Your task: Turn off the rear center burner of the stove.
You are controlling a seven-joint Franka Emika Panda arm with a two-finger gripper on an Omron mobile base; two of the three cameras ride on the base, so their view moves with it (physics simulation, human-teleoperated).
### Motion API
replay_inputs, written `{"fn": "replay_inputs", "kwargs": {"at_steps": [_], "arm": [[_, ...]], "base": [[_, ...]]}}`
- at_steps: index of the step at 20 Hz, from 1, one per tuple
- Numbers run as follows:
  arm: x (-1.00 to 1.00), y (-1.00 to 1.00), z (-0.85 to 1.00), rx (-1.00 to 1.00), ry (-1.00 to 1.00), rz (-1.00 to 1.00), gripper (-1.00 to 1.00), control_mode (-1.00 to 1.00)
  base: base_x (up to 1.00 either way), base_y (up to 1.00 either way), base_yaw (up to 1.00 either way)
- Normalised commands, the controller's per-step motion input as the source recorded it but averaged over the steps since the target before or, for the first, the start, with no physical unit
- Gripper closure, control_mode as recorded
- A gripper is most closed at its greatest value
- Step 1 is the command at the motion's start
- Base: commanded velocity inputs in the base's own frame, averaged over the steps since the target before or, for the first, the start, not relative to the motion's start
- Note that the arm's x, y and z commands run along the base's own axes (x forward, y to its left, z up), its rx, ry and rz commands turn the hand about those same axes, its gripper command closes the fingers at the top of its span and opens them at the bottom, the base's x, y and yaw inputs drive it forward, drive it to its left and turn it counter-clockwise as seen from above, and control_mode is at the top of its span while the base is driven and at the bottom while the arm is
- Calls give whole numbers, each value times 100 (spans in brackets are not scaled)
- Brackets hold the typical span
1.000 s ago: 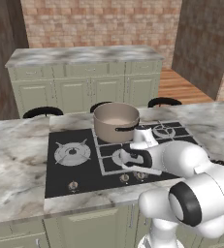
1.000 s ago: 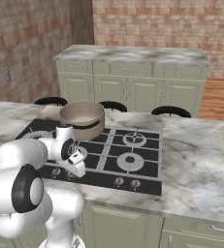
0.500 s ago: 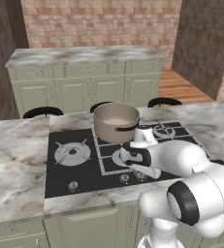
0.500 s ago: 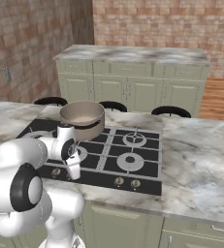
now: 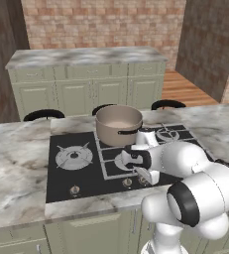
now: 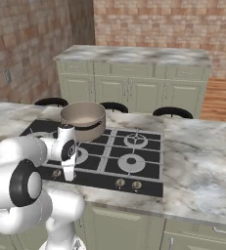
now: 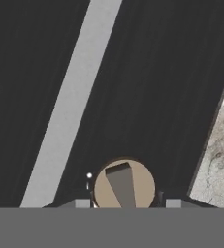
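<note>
Claw low over round tan knob of black glass stove; fingers straddling, grip state unclear. Centre on knob ridge, close, then rotate w/o slipping.

The stove lies at the middle of the left base view, set into a counter that runs across the frame. A pot stands on its rear centre, above the gripper, which sits over the knob row near the lower middle. In the hand view a knob sits at the bottom centre, a grate bar slants up to its left, and the counter edge lies at right. Cabinets stand across the top, behind the stove.
</note>
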Motion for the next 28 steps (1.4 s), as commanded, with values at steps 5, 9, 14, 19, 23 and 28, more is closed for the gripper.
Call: {"fn": "replay_inputs", "kwargs": {"at_steps": [5,9,14,19,23,28], "arm": [[-2,0,-29,0,0,-52,100,-100],[-34,0,-28,0,0,-57,100,-100],[-38,-2,-22,0,0,-63,100,-100],[-12,0,-17,0,0,-72,100,-100],[-7,0,-5,0,1,-75,100,-100],[-21,0,-7,0,3,-78,100,-100]], "base": [[0,0,0],[0,0,0],[0,0,0],[0,0,0],[0,0,0],[0,0,0]]}}
